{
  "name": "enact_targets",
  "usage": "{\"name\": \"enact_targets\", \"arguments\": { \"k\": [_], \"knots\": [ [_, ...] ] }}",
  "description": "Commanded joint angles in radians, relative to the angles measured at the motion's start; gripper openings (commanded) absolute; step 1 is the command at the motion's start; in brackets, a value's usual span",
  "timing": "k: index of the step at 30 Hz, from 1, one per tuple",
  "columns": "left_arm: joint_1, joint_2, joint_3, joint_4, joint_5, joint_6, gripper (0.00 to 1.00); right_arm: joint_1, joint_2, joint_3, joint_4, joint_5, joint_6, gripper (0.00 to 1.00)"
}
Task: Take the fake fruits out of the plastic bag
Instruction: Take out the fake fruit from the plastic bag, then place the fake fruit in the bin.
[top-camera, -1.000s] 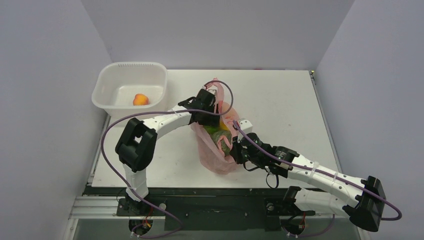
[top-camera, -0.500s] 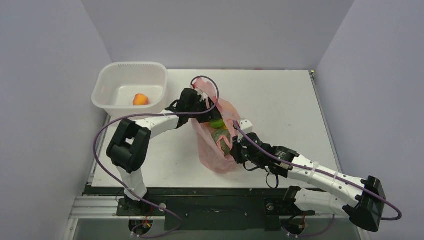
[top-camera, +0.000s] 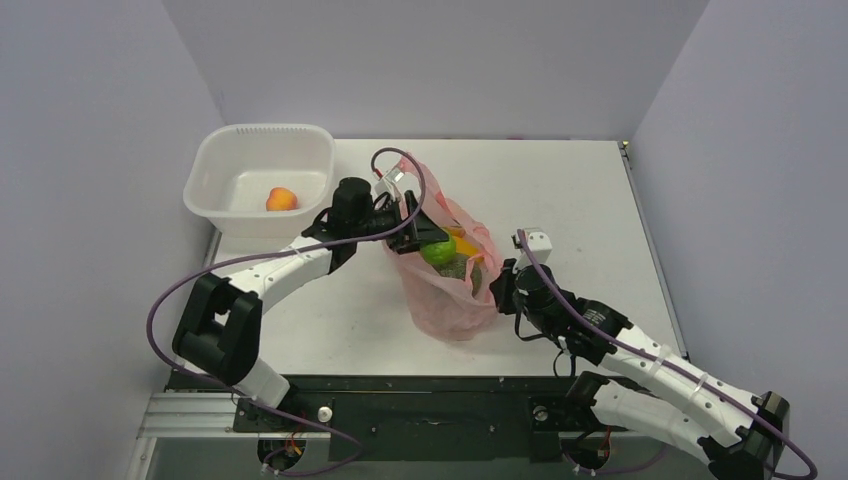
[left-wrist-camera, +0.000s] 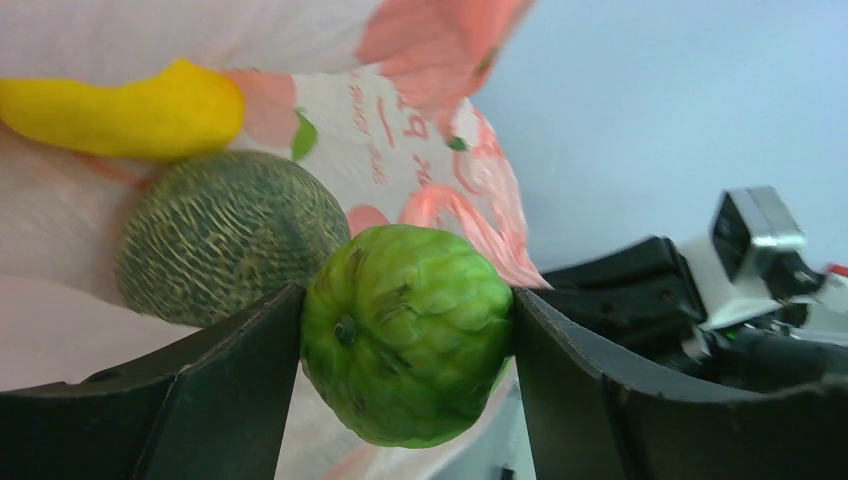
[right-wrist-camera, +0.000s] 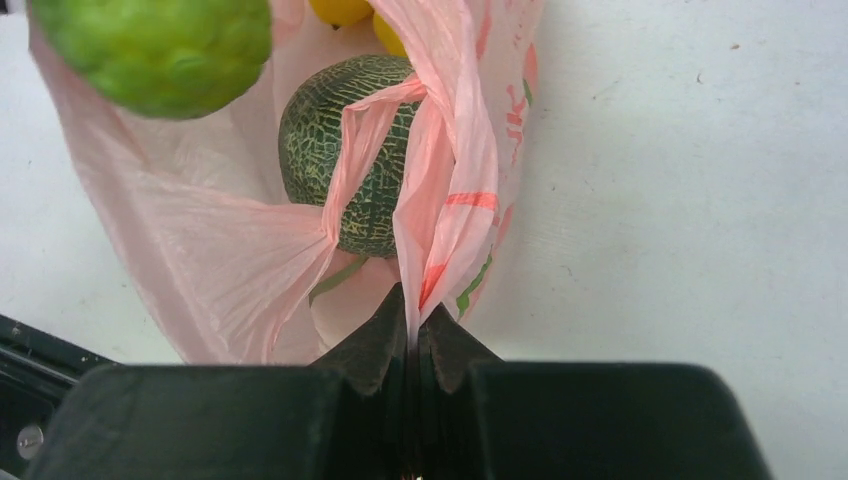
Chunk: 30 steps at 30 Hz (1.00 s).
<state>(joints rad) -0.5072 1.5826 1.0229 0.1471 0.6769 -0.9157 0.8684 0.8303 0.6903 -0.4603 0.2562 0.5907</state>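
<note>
The left gripper (left-wrist-camera: 408, 312) clamps the lime-green fruit (left-wrist-camera: 420, 375) just above the pink plastic bag (top-camera: 450, 300). The white basin (top-camera: 215, 180) lies to its left. The right gripper (right-wrist-camera: 412, 335) pinches the bag's edge, and the netted melon (right-wrist-camera: 345, 150) lies inside.

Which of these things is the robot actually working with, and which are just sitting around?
In the job: pink plastic bag, pinched by the right gripper; lime-green fruit in the left gripper; netted melon and yellow fruit in the bag; orange fruit, already out; white basin holding the orange fruit.
Just there: table.
</note>
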Motion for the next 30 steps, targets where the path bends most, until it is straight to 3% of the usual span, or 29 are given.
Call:
{"name": "enact_targets", "arguments": {
  "k": [1,7,10,11,12,13,14,15,16,18,22,27,30],
  "knots": [
    [0.001,-0.088,-0.037,-0.026,0.109,-0.163,0.31,-0.016,-0.004,-0.012,0.015,0.020,0.024,0.00],
    [-0.005,-0.182,-0.052,-0.059,0.191,-0.350,0.27,-0.016,0.018,-0.010,0.039,-0.005,0.019,0.00],
    [0.003,-0.311,0.002,-0.206,0.115,-0.251,0.25,-0.016,0.021,-0.007,0.050,-0.013,0.018,0.00],
    [0.011,-0.336,0.034,-0.282,0.064,-0.122,0.23,-0.016,0.022,-0.008,0.053,-0.016,0.020,0.00],
    [0.012,-0.385,0.115,-0.495,-0.079,-0.051,0.22,-0.015,0.022,-0.009,0.054,-0.022,0.020,0.00],
    [0.010,-0.403,0.155,-0.609,-0.178,0.074,0.21,-0.014,0.020,-0.009,0.054,-0.025,0.021,0.00],
    [0.009,-0.429,0.230,-0.803,-0.379,0.115,0.21,-0.015,0.019,-0.009,0.053,-0.030,0.023,0.00],
    [0.013,-0.436,0.262,-0.975,-0.474,0.157,0.21,-0.014,0.015,-0.008,0.051,-0.031,0.021,0.00],
    [0.017,-0.442,0.317,-1.045,-0.651,0.167,0.20,-0.014,0.013,-0.007,0.047,-0.033,0.021,0.00],
    [0.022,-0.443,0.363,-1.150,-0.835,0.195,0.20,-0.014,-0.001,-0.002,0.035,-0.030,0.015,0.00],
    [0.045,-0.466,0.345,-1.045,-1.048,0.262,0.14,-0.013,-0.034,0.009,0.017,-0.029,0.007,0.00],
    [0.151,-0.427,0.309,-0.716,-1.069,0.377,0.13,-0.014,-0.052,0.043,-0.021,-0.029,-0.015,0.00],
    [0.247,-0.338,0.326,-0.623,-1.044,0.421,0.13,-0.015,-0.040,0.075,-0.064,-0.014,-0.031,0.00]
  ]
}}
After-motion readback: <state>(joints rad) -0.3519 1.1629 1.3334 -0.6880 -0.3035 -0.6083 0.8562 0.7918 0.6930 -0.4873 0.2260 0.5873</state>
